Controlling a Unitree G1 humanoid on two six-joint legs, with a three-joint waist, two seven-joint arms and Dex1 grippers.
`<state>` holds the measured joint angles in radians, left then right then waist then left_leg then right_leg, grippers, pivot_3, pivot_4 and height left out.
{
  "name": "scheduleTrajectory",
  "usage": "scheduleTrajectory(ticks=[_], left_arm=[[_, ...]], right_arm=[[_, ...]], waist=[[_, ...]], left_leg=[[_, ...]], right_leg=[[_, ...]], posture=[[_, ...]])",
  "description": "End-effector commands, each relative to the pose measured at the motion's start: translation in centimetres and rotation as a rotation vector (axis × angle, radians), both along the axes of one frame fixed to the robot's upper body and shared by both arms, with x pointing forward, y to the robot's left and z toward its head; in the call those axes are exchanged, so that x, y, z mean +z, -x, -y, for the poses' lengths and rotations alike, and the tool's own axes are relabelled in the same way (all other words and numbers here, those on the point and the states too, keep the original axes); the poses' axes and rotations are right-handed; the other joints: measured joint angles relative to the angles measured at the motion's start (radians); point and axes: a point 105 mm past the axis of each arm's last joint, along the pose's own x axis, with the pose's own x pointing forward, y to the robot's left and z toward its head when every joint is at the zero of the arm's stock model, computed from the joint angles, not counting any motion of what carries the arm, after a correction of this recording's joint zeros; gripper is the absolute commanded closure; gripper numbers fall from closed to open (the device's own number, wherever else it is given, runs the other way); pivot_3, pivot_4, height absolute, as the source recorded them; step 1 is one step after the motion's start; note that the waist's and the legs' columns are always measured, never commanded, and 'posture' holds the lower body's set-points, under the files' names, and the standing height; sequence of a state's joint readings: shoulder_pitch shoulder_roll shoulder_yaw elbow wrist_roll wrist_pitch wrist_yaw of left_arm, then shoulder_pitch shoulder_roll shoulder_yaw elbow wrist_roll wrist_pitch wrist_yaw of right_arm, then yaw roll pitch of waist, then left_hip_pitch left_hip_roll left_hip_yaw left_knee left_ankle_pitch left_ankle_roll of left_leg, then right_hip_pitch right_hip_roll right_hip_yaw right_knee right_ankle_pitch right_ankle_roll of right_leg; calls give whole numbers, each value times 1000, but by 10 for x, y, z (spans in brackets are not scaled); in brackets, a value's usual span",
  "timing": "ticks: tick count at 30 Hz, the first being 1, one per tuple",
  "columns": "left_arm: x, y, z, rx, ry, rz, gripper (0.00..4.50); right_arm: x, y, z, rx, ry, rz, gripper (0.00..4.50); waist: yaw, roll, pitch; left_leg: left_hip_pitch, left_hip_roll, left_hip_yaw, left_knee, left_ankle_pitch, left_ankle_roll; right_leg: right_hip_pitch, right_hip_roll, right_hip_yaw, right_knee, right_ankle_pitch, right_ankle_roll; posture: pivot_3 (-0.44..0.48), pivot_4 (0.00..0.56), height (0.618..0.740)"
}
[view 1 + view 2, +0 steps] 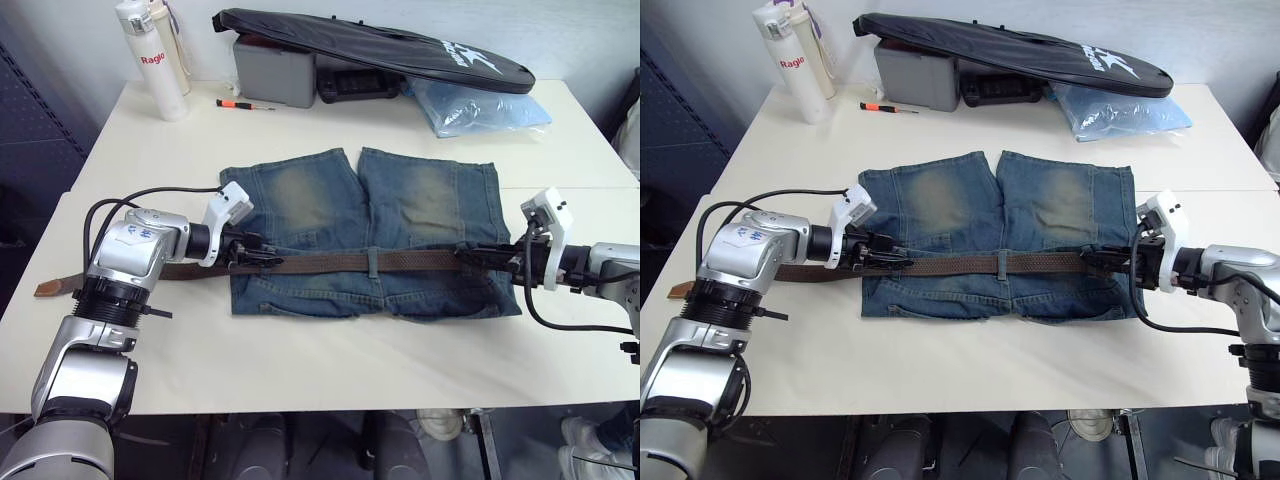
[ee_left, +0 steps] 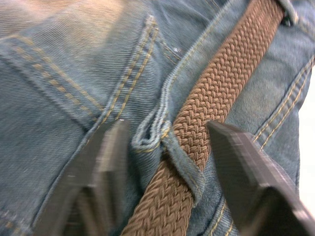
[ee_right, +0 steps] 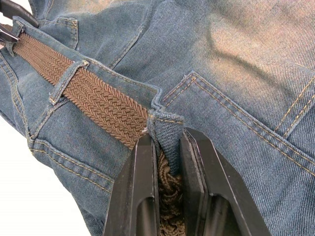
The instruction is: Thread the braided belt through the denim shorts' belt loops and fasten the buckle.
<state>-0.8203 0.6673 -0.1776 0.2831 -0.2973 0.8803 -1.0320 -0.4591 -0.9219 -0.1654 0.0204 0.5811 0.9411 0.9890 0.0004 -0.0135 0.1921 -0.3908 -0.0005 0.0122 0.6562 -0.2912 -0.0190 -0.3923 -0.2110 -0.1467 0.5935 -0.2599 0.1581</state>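
1. While the right gripper (image 3: 165, 147) pinches one of the belt loops (image 3: 166, 132) near the shorts' right end, the left gripper (image 2: 165, 147) stands wide open around another loop (image 2: 179, 160) at the left end.
2. To my eye, the braided belt (image 1: 330, 262) feeds best if the pinched loop is held raised and the left jaws close on the belt itself, not the denim.
3. One belt lies across the waistband of one pair of denim shorts (image 1: 365, 235) mid-table; its tan leather tip (image 1: 48, 288) trails toward the table's left edge.
4. Three loops can be counted; no buckle is discernible.
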Motion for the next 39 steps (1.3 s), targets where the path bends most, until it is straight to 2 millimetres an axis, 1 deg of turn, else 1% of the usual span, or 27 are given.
scheduleTrajectory(ticks=[1, 4, 5, 8, 11, 12, 14, 15, 19, 21, 24, 26, 28, 31, 34, 35, 36, 38, 39], left_arm=[[17, -1, 2, 11, 57, -4, 573], [18, 4, 3, -7, 71, -18, 573], [20, 5, 3, -10, 73, -16, 836], [28, 7, 4, -14, 101, -20, 1765], [29, 12, 4, -33, 105, -35, 3031], [29, 14, 4, -40, 103, -40, 3555], [28, 16, 5, -46, 100, -46, 4317], [28, 17, 5, -47, 101, -51, 4459], [29, 22, 5, -71, 105, -56, 4500], [31, 29, 7, -125, 109, -38, 4500], [31, 47, 9, -240, 95, -6, 4500], [31, 61, 8, -314, 89, 16, 4500], [30, 74, 8, -387, 84, 38, 4500], [27, 88, 8, -474, 64, 109, 4500], [23, 105, 7, -545, 66, 136, 4500], [21, 110, 6, -561, 60, 151, 4500], [17, 116, 5, -579, 50, 155, 4500], [8, 127, 2, -616, 18, 174, 4500], [4, 133, 1, -626, 9, 180, 4500]], right_arm=[[11, 0, -5, 26, -10, 48, 4301], [11, 0, -4, 27, -9, 47, 4301], [10, 0, -4, 26, -8, 45, 4301], [10, 1, -3, 24, -6, 41, 4301], [9, 0, -3, 24, -6, 39, 4301], [9, 0, -3, 24, -6, 39, 4301], [9, -1, -4, 25, -5, 40, 4301], [10, -1, -4, 25, -5, 41, 4301], [12, -3, -6, 35, -4, 56, 4301], [20, -2, -10, 73, 7, 126, 4301], [40, 16, -25, 217, 22, 273, 4301], [44, 29, -28, 289, 98, 361, 4301], [43, 38, -29, 317, 138, 408, 4301], [34, 42, -29, 289, 205, 467, 4301], [8, 57, -21, 320, 321, 498, 4301], [0, 66, -21, 360, 305, 503, 4301], [-6, 71, -18, 376, 332, 534, 4301], [-13, 80, -10, 420, 431, 663, 4301], [-20, 85, -3, 427, 483, 725, 4301]], waist=[[0, 0, 0], [-1, 0, 0], [-1, 0, 0], [-1, 0, 0], [0, 0, 0], [0, 0, 0], [0, 0, 0], [0, 0, 0], [-1, 0, 0], [-1, 0, 0], [-2, 0, 0], [0, 0, 0], [2, 0, 0], [3, 0, 0], [14, 0, 0], [17, 0, 0], [19, 0, 0], [23, 0, 0], [22, 0, 0]], left_leg=[[0, 0, 0, 0, 0, 0], [0, 0, 0, 0, 0, 0], [0, 0, 0, 0, 0, 0], [0, 0, 0, 0, 0, 0], [0, 0, 0, 0, 0, 0], [0, 0, 0, 0, 0, 0], [0, 0, 0, 0, 0, 0], [0, 0, 0, 0, 0, 0], [0, 0, 0, 0, 0, 0], [0, 0, 0, 0, 0, 0], [0, 0, 0, -1, 0, 0], [0, 1, 0, -2, 0, 0], [0, 1, 0, -2, 0, -1], [0, 1, 1, -1, -1, 0], [0, 2, 1, 0, -1, 0], [1, 2, 1, -1, -1, -1], [1, 2, 1, -1, -1, -1], [1, 2, 2, -1, -1, -1], [2, 2, 3, -1, -1, 0]], right_leg=[[0, 0, 0, 0, 0, 0], [0, 0, 0, 0, 0, 0], [0, 0, 0, 0, 0, 0], [0, 0, 0, 0, 0, 0], [0, 0, 0, 0, 0, 0], [0, 0, 0, 0, 0, 0], [0, 0, 0, 0, 0, 0], [0, 0, 0, 0, 0, 0], [0, 0, 0, 0, 0, 0], [0, 0, 0, 0, 0, 0], [0, 0, 0, -1, 0, 0], [-1, 1, 0, -1, 0, 0], [-1, 1, 0, -2, 0, 0], [0, 1, 1, -2, 0, 0], [0, 1, 1, -2, 1, 0], [0, 2, 1, -2, 1, -1], [0, 2, 1, -2, 1, 0], [0, 2, 2, -2, 1, 0], [0, 2, 2, -2, 1, 0]], posture=[[0, 150, 740], [0, 150, 740], [0, 150, 740], [0, 150, 740], [0, 150, 740], [0, 150, 740], [0, 150, 740], [0, 150, 740], [0, 150, 740], [0, 150, 740], [0, 150, 740], [0, 150, 740], [0, 150, 740], [0, 150, 740], [0, 150, 740], [0, 150, 740], [0, 150, 740], [0, 150, 740], [0, 150, 740]])
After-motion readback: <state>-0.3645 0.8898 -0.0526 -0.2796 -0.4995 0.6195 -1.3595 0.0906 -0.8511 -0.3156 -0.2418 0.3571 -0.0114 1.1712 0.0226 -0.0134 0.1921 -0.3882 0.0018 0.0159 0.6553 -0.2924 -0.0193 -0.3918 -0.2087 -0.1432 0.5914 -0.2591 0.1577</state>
